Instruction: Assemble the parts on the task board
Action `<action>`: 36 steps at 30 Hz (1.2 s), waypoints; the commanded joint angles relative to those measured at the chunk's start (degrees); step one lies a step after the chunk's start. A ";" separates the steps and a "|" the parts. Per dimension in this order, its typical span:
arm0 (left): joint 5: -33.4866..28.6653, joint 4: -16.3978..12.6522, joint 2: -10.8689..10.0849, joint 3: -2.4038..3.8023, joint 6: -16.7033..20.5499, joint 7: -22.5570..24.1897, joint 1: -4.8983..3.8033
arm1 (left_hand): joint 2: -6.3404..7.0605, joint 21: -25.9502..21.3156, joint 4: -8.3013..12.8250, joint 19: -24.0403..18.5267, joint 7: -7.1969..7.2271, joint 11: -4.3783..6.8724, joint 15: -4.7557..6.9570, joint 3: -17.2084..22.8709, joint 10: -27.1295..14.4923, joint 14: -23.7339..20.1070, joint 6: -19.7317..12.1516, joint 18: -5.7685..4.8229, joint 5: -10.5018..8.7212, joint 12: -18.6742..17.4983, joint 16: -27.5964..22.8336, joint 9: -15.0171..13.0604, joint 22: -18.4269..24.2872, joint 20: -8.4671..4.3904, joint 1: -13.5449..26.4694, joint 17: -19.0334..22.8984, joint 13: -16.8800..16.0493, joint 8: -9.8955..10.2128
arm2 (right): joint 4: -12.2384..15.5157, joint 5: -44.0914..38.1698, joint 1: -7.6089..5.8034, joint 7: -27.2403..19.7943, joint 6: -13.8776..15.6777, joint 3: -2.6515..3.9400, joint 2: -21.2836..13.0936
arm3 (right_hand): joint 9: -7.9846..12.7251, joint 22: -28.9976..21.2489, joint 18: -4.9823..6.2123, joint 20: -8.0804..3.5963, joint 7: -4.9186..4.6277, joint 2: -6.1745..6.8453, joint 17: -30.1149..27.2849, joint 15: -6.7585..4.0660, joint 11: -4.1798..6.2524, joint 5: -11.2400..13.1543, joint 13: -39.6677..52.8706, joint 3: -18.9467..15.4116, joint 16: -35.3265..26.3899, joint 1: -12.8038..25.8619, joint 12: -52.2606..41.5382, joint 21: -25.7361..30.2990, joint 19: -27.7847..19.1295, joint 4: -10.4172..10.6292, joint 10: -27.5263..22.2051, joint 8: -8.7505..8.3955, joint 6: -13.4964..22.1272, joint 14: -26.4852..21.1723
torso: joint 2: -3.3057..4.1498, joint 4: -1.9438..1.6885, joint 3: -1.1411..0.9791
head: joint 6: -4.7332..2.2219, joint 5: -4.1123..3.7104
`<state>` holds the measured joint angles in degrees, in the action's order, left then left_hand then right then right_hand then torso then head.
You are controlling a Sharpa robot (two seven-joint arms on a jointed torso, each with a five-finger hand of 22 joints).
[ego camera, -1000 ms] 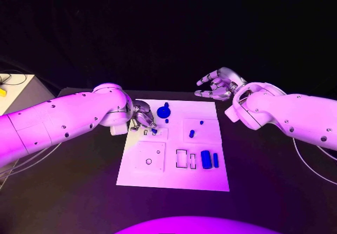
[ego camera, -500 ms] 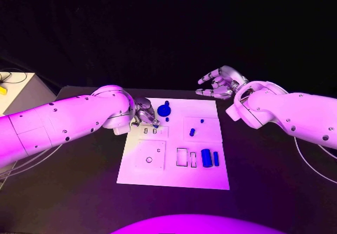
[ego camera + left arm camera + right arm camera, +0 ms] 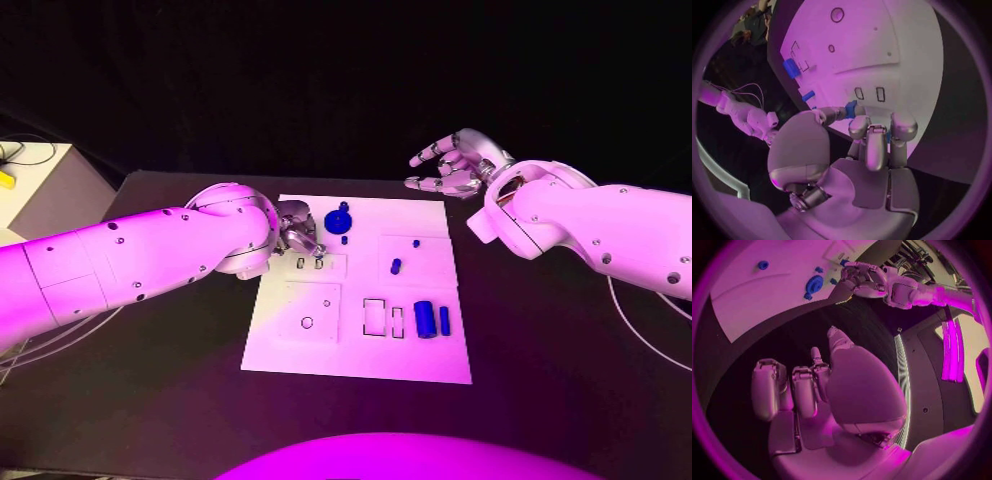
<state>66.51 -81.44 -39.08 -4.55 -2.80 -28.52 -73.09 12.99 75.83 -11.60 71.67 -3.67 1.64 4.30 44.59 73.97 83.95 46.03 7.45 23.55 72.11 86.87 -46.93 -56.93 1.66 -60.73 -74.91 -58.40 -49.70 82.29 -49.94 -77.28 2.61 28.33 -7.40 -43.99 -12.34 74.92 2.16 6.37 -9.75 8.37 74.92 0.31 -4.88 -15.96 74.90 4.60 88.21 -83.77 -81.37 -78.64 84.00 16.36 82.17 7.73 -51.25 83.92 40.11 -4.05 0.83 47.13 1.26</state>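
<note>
My left robot hand (image 3: pixel 299 232) pinches a small blue part (image 3: pixel 851 108) over the task board (image 3: pixel 361 350) at centre frame on the desk, right robot hand (image 3: pixel 454 165) hangs spread and empty upper right; several blue parts (image 3: pixel 423 319) still lie loose, so I judge assembly barely begun.

White task board (image 3: pixel 361 355) flat mid-table; blue parts (image 3: pixel 423 319) lying on it
</note>
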 commanded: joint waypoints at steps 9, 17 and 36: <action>2.90 -0.64 -0.30 -0.04 2.30 0.48 0.99 | -0.66 0.37 11.96 0.47 1.03 -0.02 0.56 11.59 0.49 4.19 1.61 -0.83 0.32 0.34 0.19 -0.09 -0.16 -0.02 -0.07 -8.52 -0.03 0.16 | 0.04 -0.09 0.07 -0.64 -0.46 0.02 -0.07 | 0.03 6.13 0.77 -0.10 -0.10 -0.03 10.18 0.14 0.02 -0.15 4.70 0.28 -0.26 0.70 0.26 0.21 0.57 0.03 -0.44 0.25 0.02 4.84 | 0.09 0.05 0.09 | 0.39 0.18; 1.87 -0.54 -0.41 -0.04 1.58 0.47 1.40 | -0.67 0.42 12.01 0.53 1.05 0.00 0.58 11.64 0.56 4.21 1.67 -0.84 0.39 0.37 0.22 -0.11 -0.24 -0.04 -0.08 -8.58 -0.09 0.18 | 0.01 -0.09 0.09 -0.60 -0.59 0.02 -0.09 | 0.03 6.13 0.77 -0.10 -0.10 -0.03 10.18 0.14 0.02 -0.15 4.70 0.28 -0.26 0.70 0.26 0.21 0.57 0.03 -0.44 0.25 0.02 4.84 | 0.13 0.04 0.12 | 0.70 0.10; -0.07 -0.79 -0.74 -0.04 -0.21 0.53 1.51 | -0.74 0.54 11.98 0.66 1.07 0.02 0.62 11.74 0.55 4.21 1.78 -0.88 0.42 0.26 0.20 -0.15 -0.43 -0.09 0.00 -8.54 0.08 0.25 | -0.05 -0.09 0.12 -0.49 -0.76 0.02 -0.06 | 0.05 6.08 0.79 -0.10 -0.10 -0.04 10.11 0.14 0.02 -0.24 4.58 0.37 -0.29 0.86 0.34 0.31 0.55 0.00 -0.52 0.27 0.08 4.82 | 0.11 0.08 0.06 | 1.47 -0.01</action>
<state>67.40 -82.03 -39.86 -4.61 -1.74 -28.48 -71.60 12.82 76.05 -11.61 71.87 -3.74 1.83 4.50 44.59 74.16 84.16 46.13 7.47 23.76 72.10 86.87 -47.02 -57.31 1.45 -60.90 -74.91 -58.39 -49.31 82.24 -49.92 -77.20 2.61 28.29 -7.40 -44.05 -12.34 74.94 2.16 6.37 -9.75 8.37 74.91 0.31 -4.88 -15.96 74.93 4.60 88.21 -83.30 -81.37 -78.64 84.00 16.36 82.17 7.73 -51.25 83.92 40.23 -3.99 0.90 48.50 1.31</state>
